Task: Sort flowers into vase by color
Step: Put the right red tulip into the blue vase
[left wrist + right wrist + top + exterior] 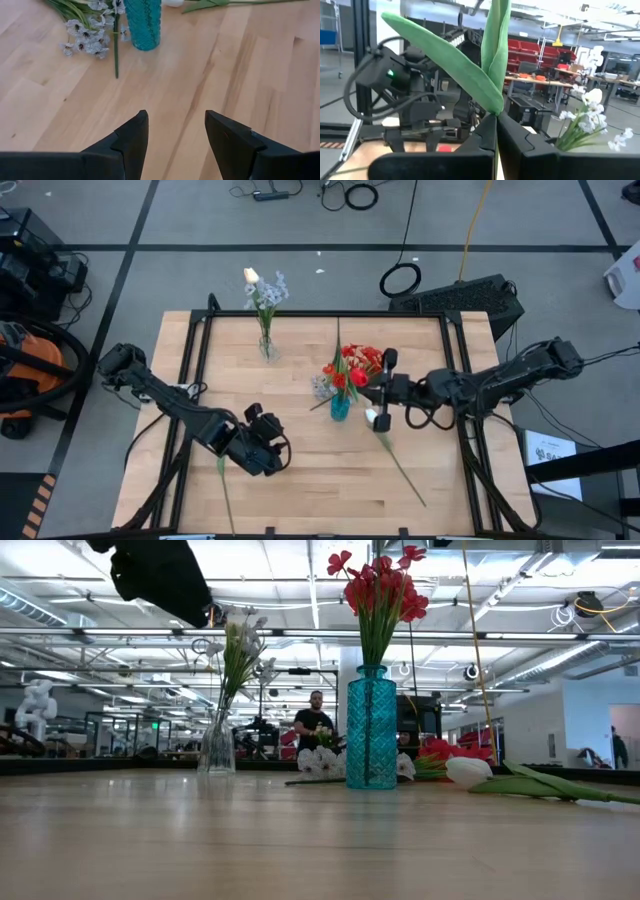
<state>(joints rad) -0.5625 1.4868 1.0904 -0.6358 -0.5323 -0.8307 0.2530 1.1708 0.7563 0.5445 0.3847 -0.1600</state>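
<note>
I am pinching the red tulip's stem (pixel 492 60) in my right fingers (pixel 380 392) beside the blue vase (pixel 340 406); it should go upright into the blue vase. My left fingers (pixel 175 137) are hovering wide above the bench (pixel 320 470).

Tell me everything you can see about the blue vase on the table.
The blue vase is a teal, see-through bottle shape, glass by its look, with a diamond-textured body and a narrower neck. It stands upright near the table's middle and holds red flowers on green stems. A pale sprig lies on the wood beside its base, whether touching I cannot tell. No tool touches it.
</note>
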